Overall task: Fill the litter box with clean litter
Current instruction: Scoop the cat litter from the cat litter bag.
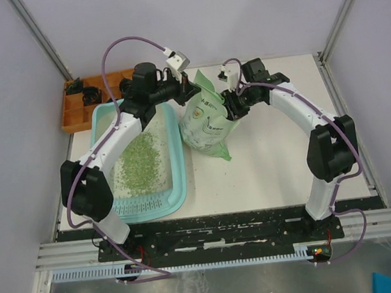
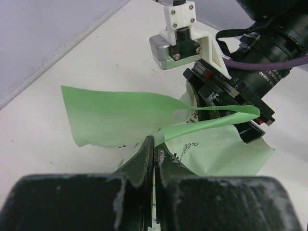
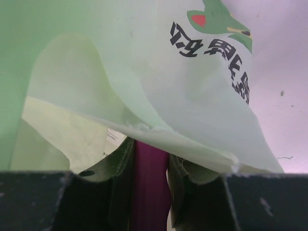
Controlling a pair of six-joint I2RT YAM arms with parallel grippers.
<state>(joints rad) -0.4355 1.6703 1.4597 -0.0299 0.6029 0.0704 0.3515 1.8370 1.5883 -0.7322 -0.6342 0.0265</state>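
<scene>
Some green granules (image 1: 139, 159) lie in the left-edge light-teal plastic tray (image 1: 180, 155); left gripper (image 2: 154, 147) pinches the pale-green bag (image 1: 207, 128), right gripper (image 3: 150, 149) a magenta scoop (image 3: 149, 202).

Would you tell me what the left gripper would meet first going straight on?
The green bag, whose edge the left gripper pinches; beyond that, probably the right arm's wrist, depth unclear.

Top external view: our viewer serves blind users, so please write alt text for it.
Two arms meet at a pale green bag on a white table, left tool pinching its top edge, right tool at its opening. Beside it, a teal litter box holds scattered green litter; an orange tray sits behind.
</scene>
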